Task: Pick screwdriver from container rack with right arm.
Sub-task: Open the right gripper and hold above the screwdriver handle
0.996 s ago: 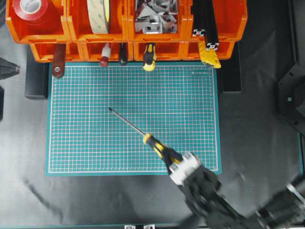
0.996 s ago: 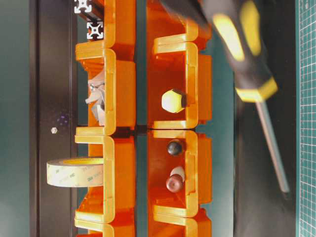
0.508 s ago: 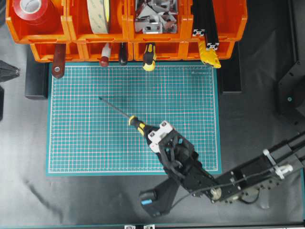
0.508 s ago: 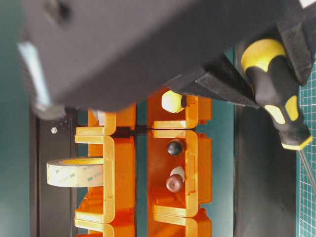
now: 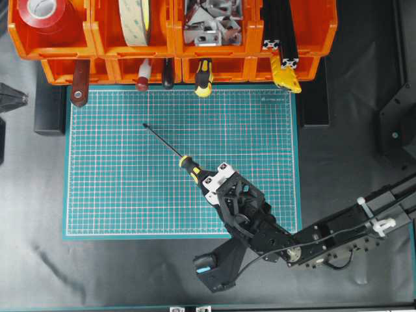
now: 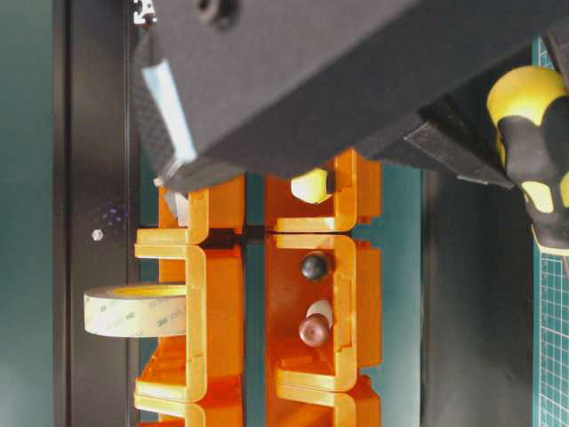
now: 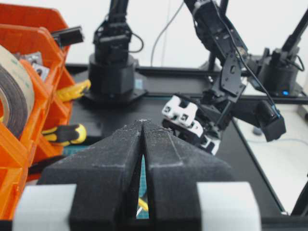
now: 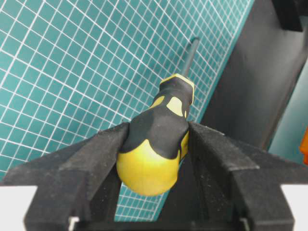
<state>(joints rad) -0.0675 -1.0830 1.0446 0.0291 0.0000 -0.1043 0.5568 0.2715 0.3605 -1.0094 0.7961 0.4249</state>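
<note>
I see the right gripper (image 5: 209, 181) clamped on the screwdriver (image 5: 186, 162), both black fingers (image 8: 98, 149) pressed against the sides of the yellow-and-black handle near its rounded butt. In the overhead view the tool sits over the green cutting mat (image 5: 117, 195), roughly mid-mat, a bit right of centre. Handle end is buried in the gripper; the thin dark shaft sticks out away from it, pointing up-left toward the far left of the mat, tip well short of the container rack (image 5: 97, 45). I can't tell from the pictures if the tip touches the mat or hangs just above it. The right arm (image 5: 312, 237) comes in from the near right corner of the table, wrist angled across the near edge of the mat.

The rack sits along the far edge, two orange rows. Still in its lower bins: a stubby yellow-and-black handle (image 5: 203, 77), a dark round-ended handle (image 5: 168, 75) and a red-and-white handled tool (image 5: 142, 76), all well apart from the gripper. A roll of tape (image 5: 134, 19) stands in an upper bin.

Left gripper (image 7: 143, 126): fingers together, nothing between them, well away from the screwdriver.
</note>
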